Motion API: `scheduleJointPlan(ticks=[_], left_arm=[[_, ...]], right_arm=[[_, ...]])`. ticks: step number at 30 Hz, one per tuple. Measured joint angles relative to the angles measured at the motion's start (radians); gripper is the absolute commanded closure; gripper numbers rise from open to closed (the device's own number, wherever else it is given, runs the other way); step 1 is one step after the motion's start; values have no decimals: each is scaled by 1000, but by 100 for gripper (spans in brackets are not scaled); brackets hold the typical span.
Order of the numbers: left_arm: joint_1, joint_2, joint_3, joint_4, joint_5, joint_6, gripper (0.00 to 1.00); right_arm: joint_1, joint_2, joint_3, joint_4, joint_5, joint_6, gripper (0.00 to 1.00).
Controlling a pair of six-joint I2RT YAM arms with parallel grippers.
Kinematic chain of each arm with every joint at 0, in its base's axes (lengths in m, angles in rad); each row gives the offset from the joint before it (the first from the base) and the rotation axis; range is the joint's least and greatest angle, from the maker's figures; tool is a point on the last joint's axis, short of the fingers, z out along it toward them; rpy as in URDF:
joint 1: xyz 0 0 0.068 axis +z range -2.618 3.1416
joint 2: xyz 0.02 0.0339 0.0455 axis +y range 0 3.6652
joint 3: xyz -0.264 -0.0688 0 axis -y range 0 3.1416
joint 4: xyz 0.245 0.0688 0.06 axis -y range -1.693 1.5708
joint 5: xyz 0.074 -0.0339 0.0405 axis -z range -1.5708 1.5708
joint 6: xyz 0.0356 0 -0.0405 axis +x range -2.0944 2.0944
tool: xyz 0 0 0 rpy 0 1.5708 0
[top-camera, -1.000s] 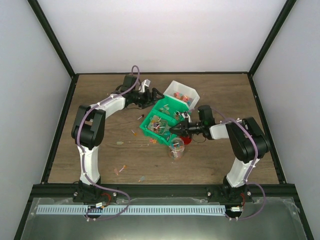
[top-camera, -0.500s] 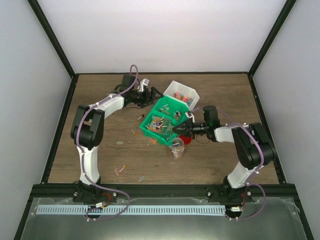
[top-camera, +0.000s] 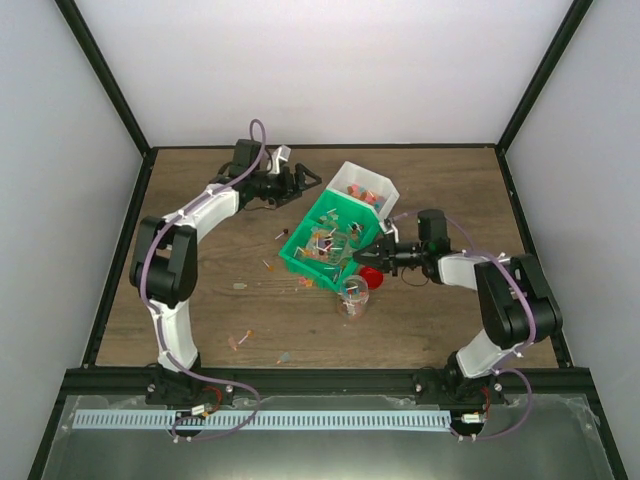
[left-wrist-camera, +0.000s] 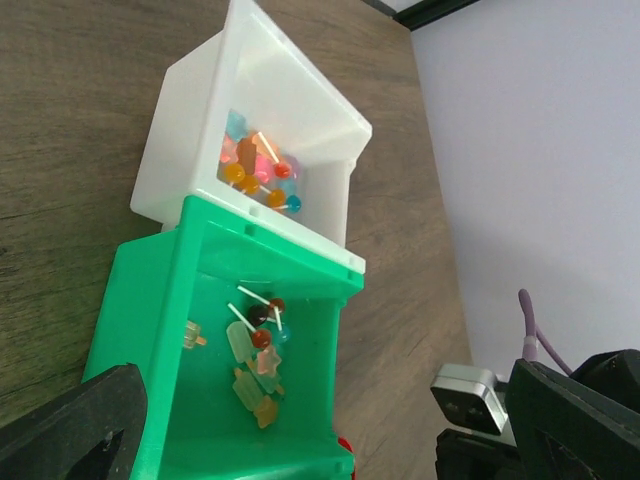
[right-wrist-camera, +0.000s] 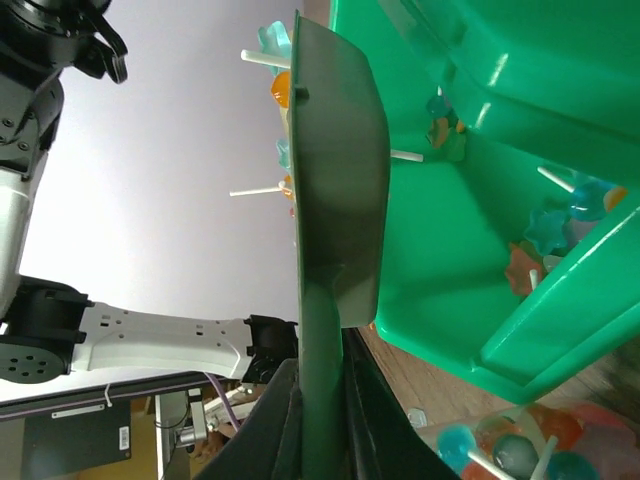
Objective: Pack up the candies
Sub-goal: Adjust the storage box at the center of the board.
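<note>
Candies [left-wrist-camera: 258, 170], small wrapped sweets and stick sweets in orange, pink, red, blue and green, occupy five locations: both bins, the jar, the scoop and the bare tabletop.

1. Brown wood-grain table [top-camera: 440, 190]: carries all items. Loose candies lie scattered on its near-left area, well apart from the bins.
2. Left arm [top-camera: 205, 210]: extended toward the far edge. The left gripper [top-camera: 308, 182] is spread wide and holds nothing; it sits near the white bin without touching it.
3. Right arm [top-camera: 480, 272]: extended leftward toward the table centre. The right gripper [top-camera: 368, 258] is clamped narrowly on the handle of the scoop.
4. White rectangular plastic bin [top-camera: 385, 190]: farthest container, holding a cluster of candies against its lower wall.
5. Green rectangular plastic bin [top-camera: 322, 212]: directly in front of the white bin, with the far end touching it. Several candies lie on its floor.
6. Clear round jar [top-camera: 352, 298]: upright, just in front of the green bin's near corner, with candies visible inside.
7. Green plastic scoop [right-wrist-camera: 335, 180]: seen edge-on in the right wrist view, positioned at the green bin's rim. A few stick candies show against its far face.
8. Round red lid [top-camera: 372, 278]: flat on the table, just beside the jar, partly hidden under the right gripper.
</note>
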Motion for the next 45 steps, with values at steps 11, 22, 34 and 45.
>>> scheduleJointPlan(ticks=[11, 22, 34, 45], left_arm=[[3, -112, -75, 0, -36, -1, 0], [3, -171, -117, -47, -106, 8, 0], [-35, -496, -424, -79, -195, 56, 13], [-266, -782, -868, 11, -288, -47, 22]], right_arm=[[-130, -99, -100, 164, -86, 119, 99], [-182, -22, -142, 452, -148, 294, 99], [-290, -315, -131, 102, -180, 152, 99], [-360, -759, -140, -429, -161, 10, 99]])
